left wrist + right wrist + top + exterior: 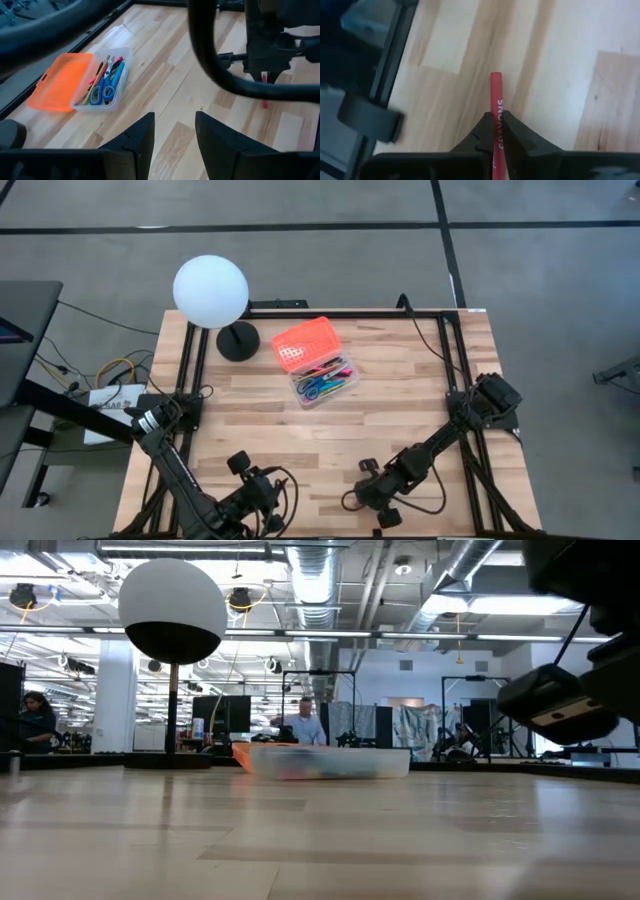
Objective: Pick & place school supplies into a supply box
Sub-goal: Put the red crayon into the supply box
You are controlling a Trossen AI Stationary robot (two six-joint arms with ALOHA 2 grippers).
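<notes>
Right gripper [496, 142] low over the table's near edge, fingers clamped on 1 thin red crayon [496, 107]. Left gripper [172, 135] near the front edge, fingers apart, empty. Clear plastic supply box [325, 383], orange ribbed lid [305, 343] swung open, mid-table holding pens and blue-handled scissors [101, 93].

Your high cam looked straight down on the whole table [330, 440]. Low cam sat at tabletop level, facing across into the room. Both caught the supply box [318, 362] and globe lamp [211, 292]. L wrist cam saw the box from farther off; R wrist cam looked close onto the boards.
</notes>
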